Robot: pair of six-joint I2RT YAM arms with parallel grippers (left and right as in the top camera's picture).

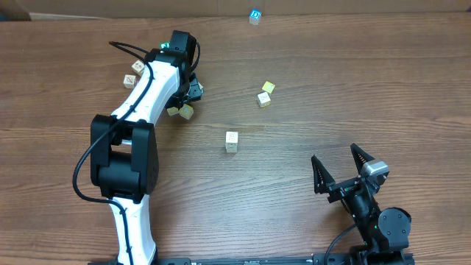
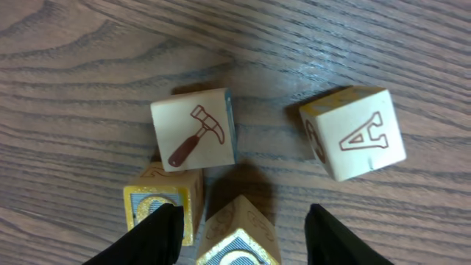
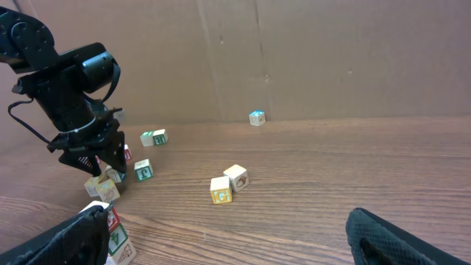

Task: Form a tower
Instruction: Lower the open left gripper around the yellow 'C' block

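1. The left gripper (image 2: 244,212) is being held low over the brown wood-grain table (image 1: 309,221), at a cluster of small wooden cubes on the far left side.
2. Its jaws are being held partly open. A tilted wooden cube with a yellow-bordered face (image 2: 239,234) is being straddled by the two black fingers (image 2: 165,235), with a gap showing on either side. Nothing is being gripped.
3. A second yellow-bordered wooden cube (image 2: 156,206) is being partly covered by one finger in the left wrist view.
4. Just beyond it, a cream wooden cube bearing a red-brown hammer picture (image 2: 193,136) is lying flat. A cream wooden cube bearing a red letter A (image 2: 360,136) is lying apart from it, turned askew.
5. The right gripper (image 1: 335,152) is being held wide open over the near right part of the table, with nothing between its jaws.
6. The tower (image 1: 232,141), a narrow stack of small wooden alphabet cubes, is standing near the middle of the table, between the cluster and the right gripper and apart from both. In the right wrist view it (image 3: 116,234) is being cut off at the lower left edge, with a red mark on its upper cube. The number of cubes cannot be told.
7. A pair of yellowish wooden cubes (image 1: 266,93) is lying beyond the tower. A single blue-marked cube (image 1: 255,16) is lying at the far edge.
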